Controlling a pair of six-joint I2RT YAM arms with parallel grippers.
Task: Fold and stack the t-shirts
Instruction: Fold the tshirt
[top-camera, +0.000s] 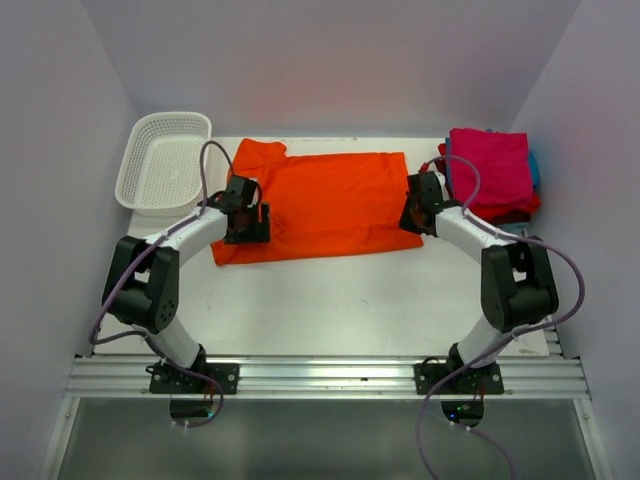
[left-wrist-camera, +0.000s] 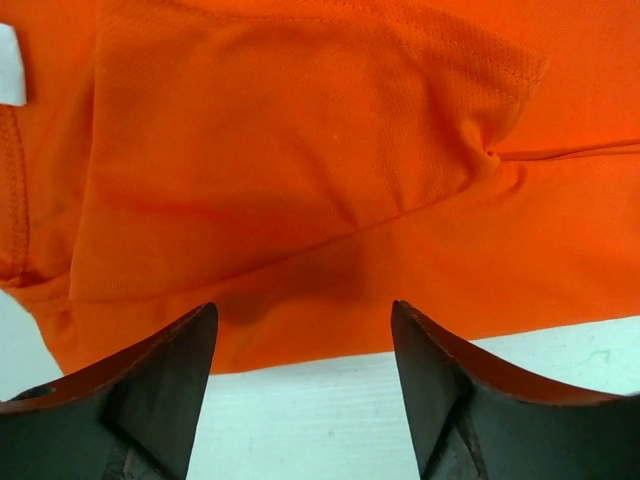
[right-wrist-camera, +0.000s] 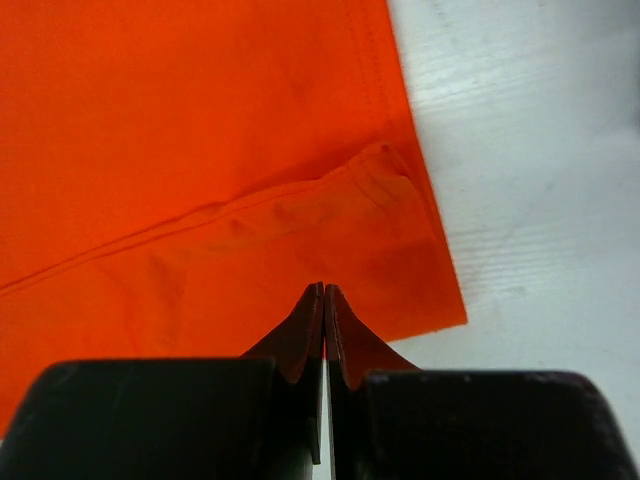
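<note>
Overhead view: the orange t-shirt is lying flat on the white table, stretching crosswise between the two arms, with one sleeve pointing toward the far left; the left gripper is hovering over the shirt's near-left corner, and the right gripper is sitting at the shirt's right edge, close to its near-right corner. Left wrist view: the left gripper is standing with its fingers spread well apart; bare table is showing between them, and the shirt's near edge is running just short of the tips, below a doubled-over layer of orange cloth with a stitched hem. Right wrist view: the right gripper is holding its fingers pressed together, tips lying over the hemmed corner of the shirt; whether any cloth is caught between them cannot be told. Far right of the table: the folded stack is resting close beside the orange shirt, a magenta-pink square lying on top, darker red layers underneath, and light blue peeking out at its right side. Far left: a white lattice basket is standing just beyond the left arm.
</note>
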